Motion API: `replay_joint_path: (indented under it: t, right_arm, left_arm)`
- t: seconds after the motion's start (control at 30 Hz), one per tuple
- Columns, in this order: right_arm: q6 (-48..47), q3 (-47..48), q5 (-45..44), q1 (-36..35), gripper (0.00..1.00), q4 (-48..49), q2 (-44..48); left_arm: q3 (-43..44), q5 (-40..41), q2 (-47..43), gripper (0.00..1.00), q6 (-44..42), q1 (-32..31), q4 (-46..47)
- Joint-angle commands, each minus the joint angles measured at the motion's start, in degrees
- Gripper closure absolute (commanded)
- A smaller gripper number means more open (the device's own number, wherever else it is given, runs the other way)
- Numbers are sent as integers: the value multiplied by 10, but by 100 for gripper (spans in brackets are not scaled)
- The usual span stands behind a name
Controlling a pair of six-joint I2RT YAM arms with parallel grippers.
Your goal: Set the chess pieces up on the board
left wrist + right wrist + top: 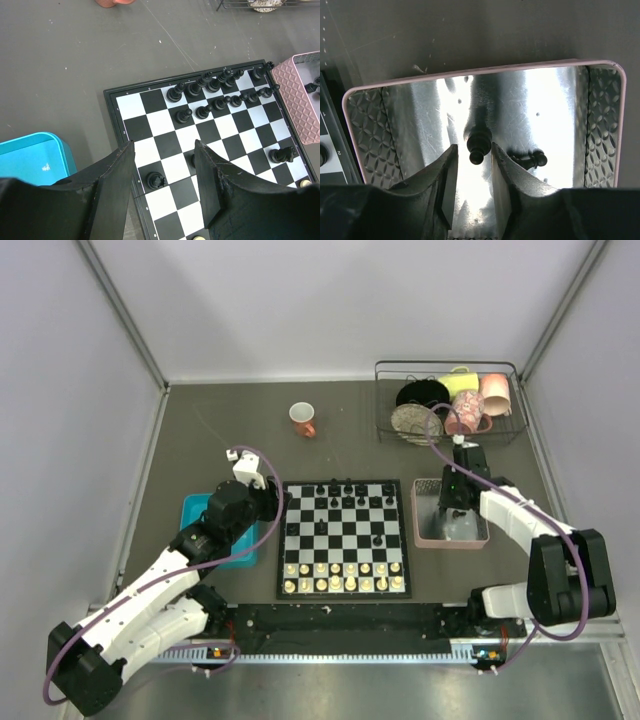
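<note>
From the top camera, the chessboard lies flat in the middle of the table. The black chess pieces stand mostly in its two far rows, and a few stand alone further in. Cream-white pieces fill the two near rows. The left gripper is at the far left corner of the board, beside a teal tray. The right gripper is down inside a pink tray just right of the board.

In the left wrist camera, the left gripper has its jaws wide apart and holds nothing. It is above the left edge of the chessboard, and one black piece stands below the gap.

In the right wrist camera, the right gripper is inside the pink tray. Its jaws are a little apart, one on each side of a standing black pawn, with light between the pawn and one finger. A second black piece lies near it.
</note>
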State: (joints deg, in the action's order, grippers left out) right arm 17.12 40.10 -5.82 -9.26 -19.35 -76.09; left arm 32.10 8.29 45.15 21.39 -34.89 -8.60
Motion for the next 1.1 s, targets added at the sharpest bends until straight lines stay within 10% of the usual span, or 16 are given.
replay_joint_path:
  t: [0.0, 1.07]
  right_arm:
    - [7, 2, 3, -3, 66, 7, 21]
    - [8, 19, -1, -4, 82, 6, -5]
  left_arm:
    - [-6, -6, -6, 44, 5, 3, 26]
    - [-6, -5, -10, 44, 6, 3, 25]
